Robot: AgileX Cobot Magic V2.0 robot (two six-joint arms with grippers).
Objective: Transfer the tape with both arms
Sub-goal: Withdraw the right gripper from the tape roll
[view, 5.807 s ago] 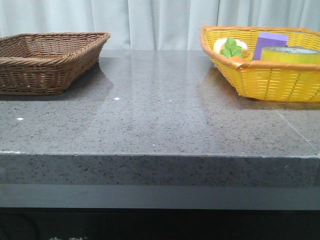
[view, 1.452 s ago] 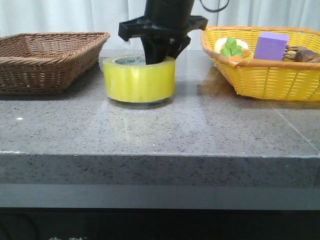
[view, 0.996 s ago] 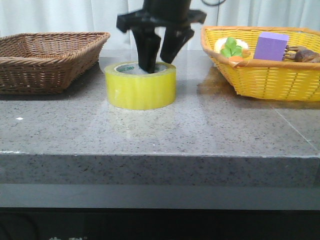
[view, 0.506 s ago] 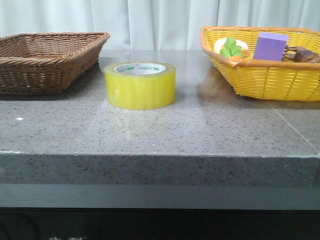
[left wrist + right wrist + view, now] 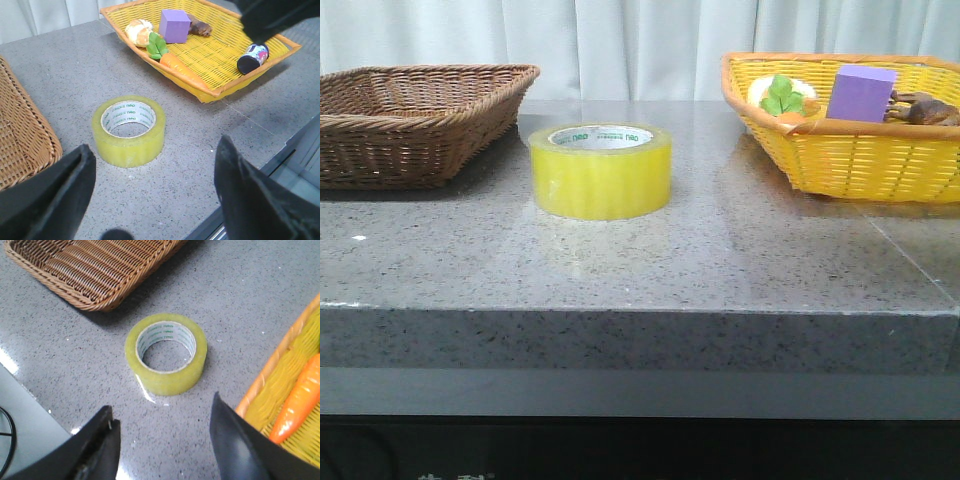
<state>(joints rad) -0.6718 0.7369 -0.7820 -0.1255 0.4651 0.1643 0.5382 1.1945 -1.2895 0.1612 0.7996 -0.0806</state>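
The tape (image 5: pixel 600 170), a wide translucent yellow roll with a pale core and green print, lies flat on the grey stone table between the two baskets. It also shows in the left wrist view as the tape (image 5: pixel 128 131) and in the right wrist view as the tape (image 5: pixel 166 353). My left gripper (image 5: pixel 155 170) hangs open high above the table, well short of the roll, nothing between its fingers. My right gripper (image 5: pixel 162 430) is open too, raised above the table and apart from the roll. Neither gripper shows in the front view.
A brown wicker basket (image 5: pixel 415 120) stands at the left, empty as far as I can see. A yellow basket (image 5: pixel 850 150) at the right holds a purple block (image 5: pixel 861 92), a carrot (image 5: pixel 182 70), a small dark bottle (image 5: pixel 252 57) and other food pieces. The table's front edge (image 5: pixel 640 312) is near.
The right arm set the tape on the table, opened its fingers, then rose out of the front view. The tape has stayed put since.
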